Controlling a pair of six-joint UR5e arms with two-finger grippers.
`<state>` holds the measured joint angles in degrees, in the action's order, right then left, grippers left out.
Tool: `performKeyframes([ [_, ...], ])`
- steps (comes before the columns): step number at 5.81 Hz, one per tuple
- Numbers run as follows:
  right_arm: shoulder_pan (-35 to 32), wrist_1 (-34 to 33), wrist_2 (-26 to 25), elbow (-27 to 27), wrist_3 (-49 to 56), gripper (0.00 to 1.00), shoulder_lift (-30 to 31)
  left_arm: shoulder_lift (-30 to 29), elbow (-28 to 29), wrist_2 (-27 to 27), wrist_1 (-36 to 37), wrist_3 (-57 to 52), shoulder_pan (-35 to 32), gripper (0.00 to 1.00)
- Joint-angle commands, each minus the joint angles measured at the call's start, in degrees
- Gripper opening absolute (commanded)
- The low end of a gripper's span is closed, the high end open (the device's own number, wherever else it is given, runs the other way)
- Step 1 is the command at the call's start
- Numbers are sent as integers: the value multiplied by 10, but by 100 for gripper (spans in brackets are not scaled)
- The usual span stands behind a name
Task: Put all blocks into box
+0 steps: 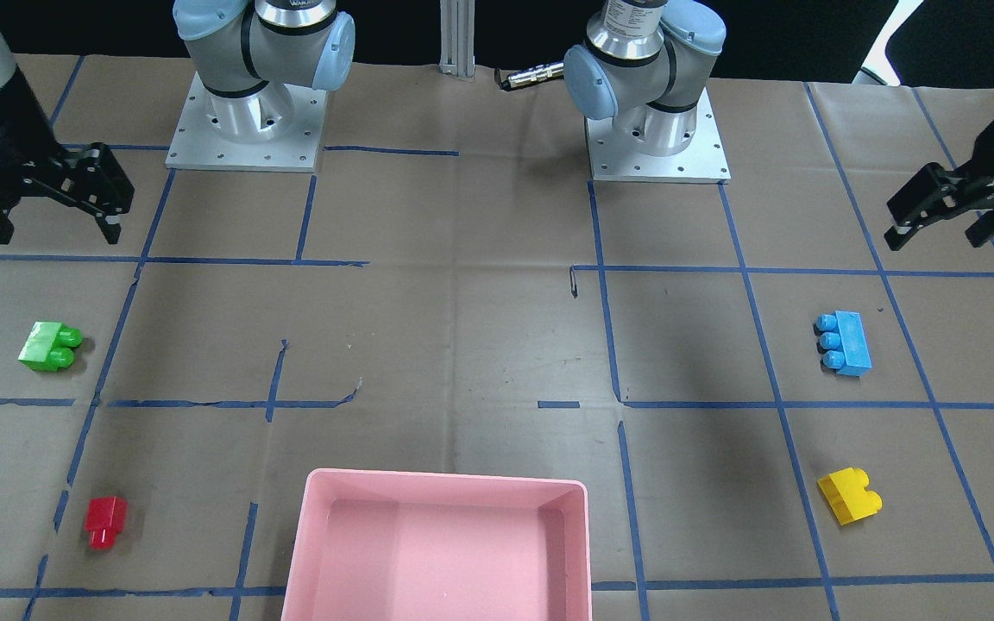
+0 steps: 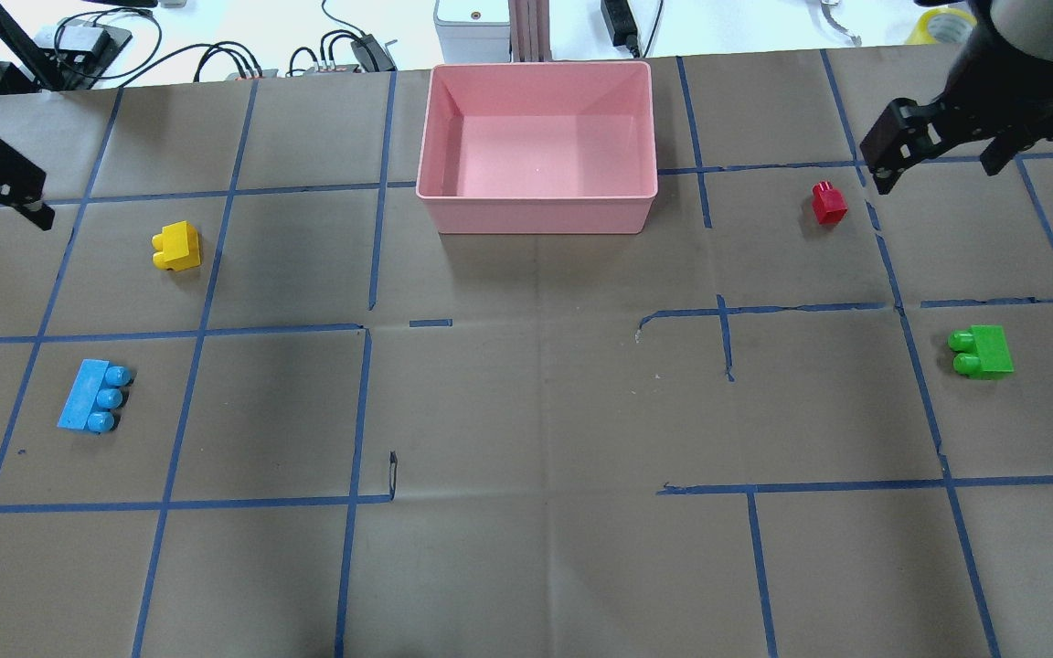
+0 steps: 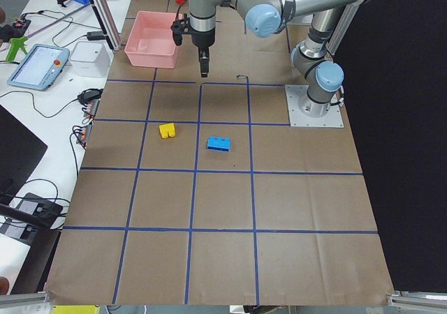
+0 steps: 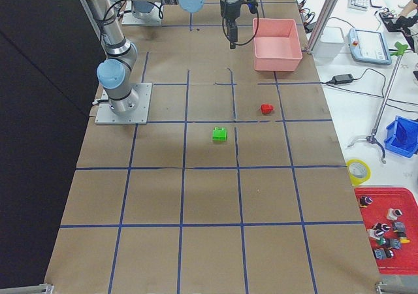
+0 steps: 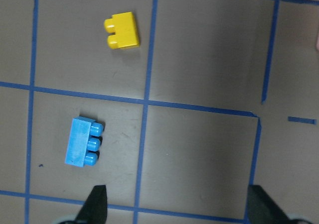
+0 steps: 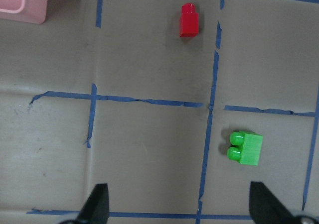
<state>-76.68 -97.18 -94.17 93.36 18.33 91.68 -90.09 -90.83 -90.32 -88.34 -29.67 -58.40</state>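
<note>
Blocks (image 2: pixel 177 247) lie scattered, well apart from spread fingers (image 2: pixel 883 146).

I am working over a counter (image 2: pixel 526 567) covered in brown paper, with blue tape (image 2: pixel 216 502) running across it in a grid. A white bench (image 3: pixel 49 105) is standing along its far edge, carrying cables (image 3: pixel 85 96) and a tablet (image 3: pixel 38 66). A black backdrop (image 3: pixel 408 118) is closing off the side behind me.

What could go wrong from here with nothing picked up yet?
The green block and blue block lie on their sides, studs sideways; a pinch across the studs may slip. The red block is smallest, so the right pincer closing could flick it away. A low carry might clip the box wall.
</note>
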Motion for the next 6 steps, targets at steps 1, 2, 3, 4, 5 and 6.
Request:
performKeyframes([
  [1, 75, -13, 6, 34, 63, 100, -6, 5, -32, 1, 12, -183, 112, 100],
  [2, 98, -43, 6, 64, 84, 100, -6, -3, -49, 1, 41, -235, 138, 100],
  [3, 115, -55, 6, 90, 81, 100, -8, -18, -74, 1, 84, -246, 138, 100],
  [4, 131, -83, 5, 120, 81, 100, -10, -31, -104, 34, 123, -243, 136, 100],
  [5, 144, -161, 5, 164, 85, 100, -20, -45, -136, 69, 159, -241, 136, 100],
  [6, 152, -237, 5, 209, 85, 100, -21, -69, -164, 69, 223, -225, 129, 100],
])
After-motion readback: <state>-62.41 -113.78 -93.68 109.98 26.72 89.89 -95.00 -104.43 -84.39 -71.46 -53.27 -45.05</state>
